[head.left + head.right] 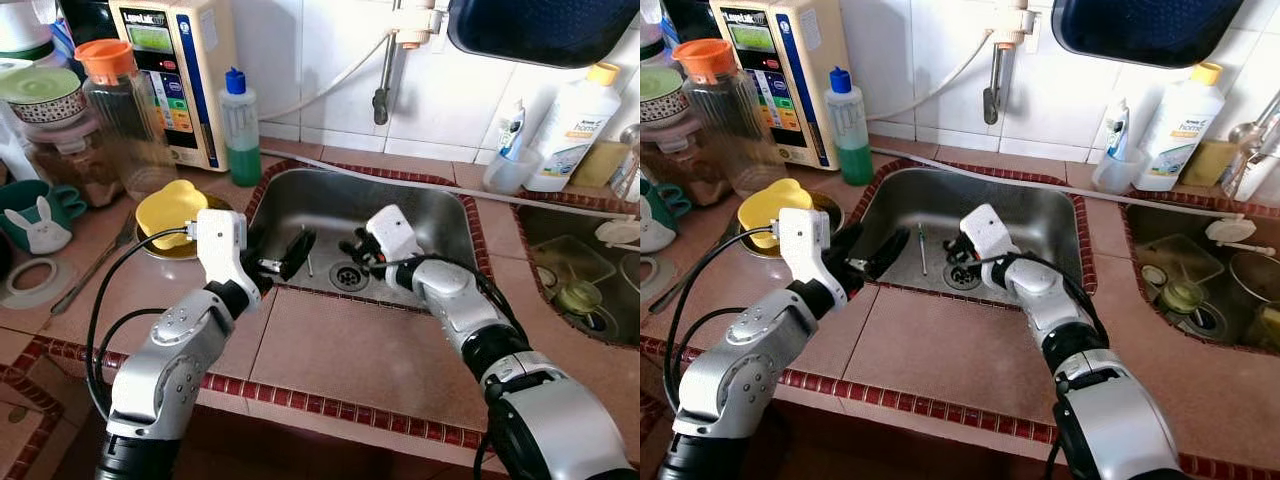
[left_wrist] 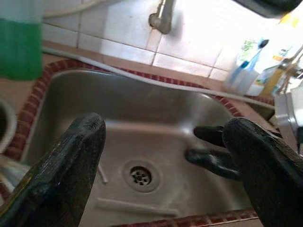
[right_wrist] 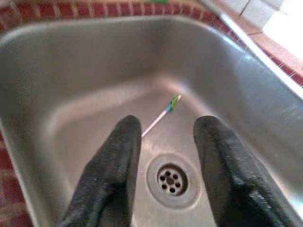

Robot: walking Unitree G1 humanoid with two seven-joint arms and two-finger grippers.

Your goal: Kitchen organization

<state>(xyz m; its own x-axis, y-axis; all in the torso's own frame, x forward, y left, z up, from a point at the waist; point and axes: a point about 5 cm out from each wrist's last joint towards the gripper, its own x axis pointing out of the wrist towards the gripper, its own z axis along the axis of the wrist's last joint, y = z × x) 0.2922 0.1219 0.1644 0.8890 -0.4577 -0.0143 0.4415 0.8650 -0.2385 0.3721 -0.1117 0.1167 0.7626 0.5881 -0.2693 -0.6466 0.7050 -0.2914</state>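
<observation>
The right gripper [image 3: 165,142], fingers apart and empty, should descend squarely over the toothbrush [image 3: 161,115] on the sink [image 1: 300,195] floor before closing.

The left gripper [image 2: 165,156] hangs open nearby.

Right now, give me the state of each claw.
Left claw: open, empty, over the left side of the sink.
Right claw: open, empty, above the drain, near the toothbrush.

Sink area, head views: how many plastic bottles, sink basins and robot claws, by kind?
Plastic bottles: 2 (green soap bottle, white detergent bottle)
Sink basins: 2 (middle sink, right sink)
Claws: 2 (left claw, right claw), both open
Total: 6
</observation>
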